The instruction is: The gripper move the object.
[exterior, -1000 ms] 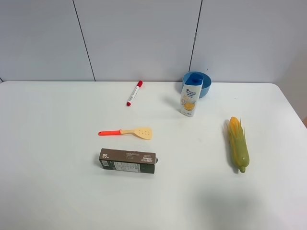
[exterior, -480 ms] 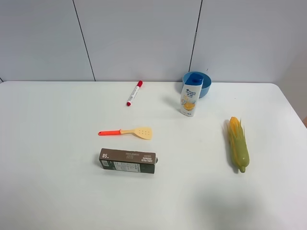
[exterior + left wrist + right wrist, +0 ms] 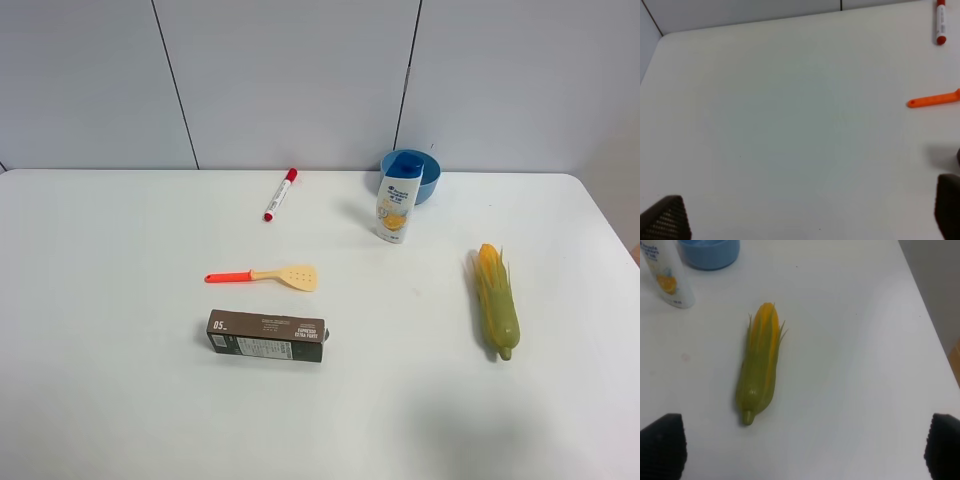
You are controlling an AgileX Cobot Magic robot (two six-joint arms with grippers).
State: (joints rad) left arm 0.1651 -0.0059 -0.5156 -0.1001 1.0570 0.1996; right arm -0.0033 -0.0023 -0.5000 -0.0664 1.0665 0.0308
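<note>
The dark brown carton (image 3: 267,336) with "05" on its side lies flat on the white table (image 3: 120,300), just in front of the spatula. No arm shows in the high view. In the left wrist view the left gripper (image 3: 807,215) has its black fingertips (image 3: 665,220) far apart over bare table, open and empty. In the right wrist view the right gripper (image 3: 802,450) is also wide open, its fingertips (image 3: 662,442) on either side of the frame, with the corn cob (image 3: 759,369) ahead of it. The carton is out of the right wrist view, and only a dark corner of it shows at the right edge of the left one.
An orange-handled spatula (image 3: 263,275) lies behind the carton. A red marker (image 3: 280,194) lies at the back. A white shampoo bottle (image 3: 399,197) stands before a blue bowl (image 3: 425,170). The corn cob (image 3: 496,300) lies at the right, near the table's right edge.
</note>
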